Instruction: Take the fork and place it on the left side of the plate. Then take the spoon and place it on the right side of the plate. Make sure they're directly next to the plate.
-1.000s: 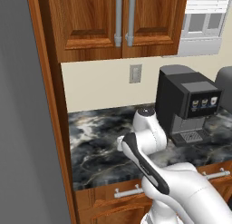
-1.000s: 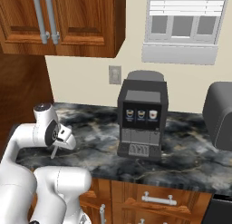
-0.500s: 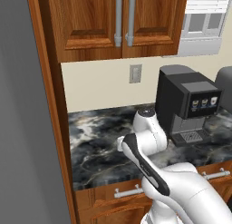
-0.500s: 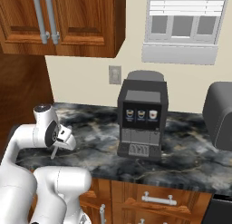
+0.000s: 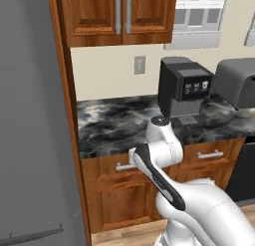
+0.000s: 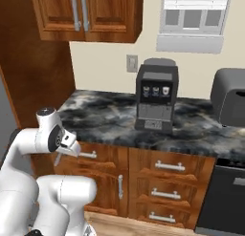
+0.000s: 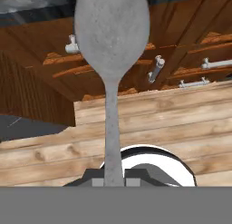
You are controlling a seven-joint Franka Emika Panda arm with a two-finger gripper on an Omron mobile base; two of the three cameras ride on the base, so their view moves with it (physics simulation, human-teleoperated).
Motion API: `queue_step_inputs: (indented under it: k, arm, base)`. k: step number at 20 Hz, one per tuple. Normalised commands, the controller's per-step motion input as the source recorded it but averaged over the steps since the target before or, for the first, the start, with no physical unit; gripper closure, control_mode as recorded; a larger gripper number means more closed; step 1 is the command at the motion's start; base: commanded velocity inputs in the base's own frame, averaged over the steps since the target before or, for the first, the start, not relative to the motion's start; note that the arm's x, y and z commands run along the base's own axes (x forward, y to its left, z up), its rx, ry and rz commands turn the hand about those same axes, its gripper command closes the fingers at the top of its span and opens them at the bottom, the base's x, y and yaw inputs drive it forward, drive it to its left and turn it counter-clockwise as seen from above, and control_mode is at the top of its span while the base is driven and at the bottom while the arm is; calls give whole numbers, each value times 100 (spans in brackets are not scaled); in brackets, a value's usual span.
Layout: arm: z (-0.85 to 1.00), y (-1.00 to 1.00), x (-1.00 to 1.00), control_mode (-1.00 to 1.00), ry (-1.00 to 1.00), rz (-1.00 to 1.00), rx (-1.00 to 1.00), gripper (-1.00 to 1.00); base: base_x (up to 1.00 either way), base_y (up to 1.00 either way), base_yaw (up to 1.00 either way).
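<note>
1. Clamping the spoon's (image 7: 111,60) thin handle, the gripper (image 7: 112,179) has its jaws pressed together on it, and the oval bowl juts straight out beyond the fingertips.
2. Beyond the bowl lie wooden drawers (image 7: 136,60) with metal handles.
3. Past those runs the dark marble counter (image 6: 110,120), carrying a black coffee machine (image 6: 155,100).

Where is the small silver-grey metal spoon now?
The small silver-grey metal spoon is clamped in the tool, held before the wooden drawer fronts below the dark marble counter.
</note>
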Motion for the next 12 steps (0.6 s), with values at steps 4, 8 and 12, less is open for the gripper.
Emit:
queue_step_inputs:
  k: [4, 8, 12]
  arm:
    - [0, 0, 0, 100, 0, 0, 0, 100]
    - [0, 0, 0, 100, 0, 0, 0, 100]
    - [0, 0, 0, 100, 0, 0, 0, 100]
  base:
    - [-77, 13, 39]
    - [-64, 19, 65]
    - [-41, 21, 85]
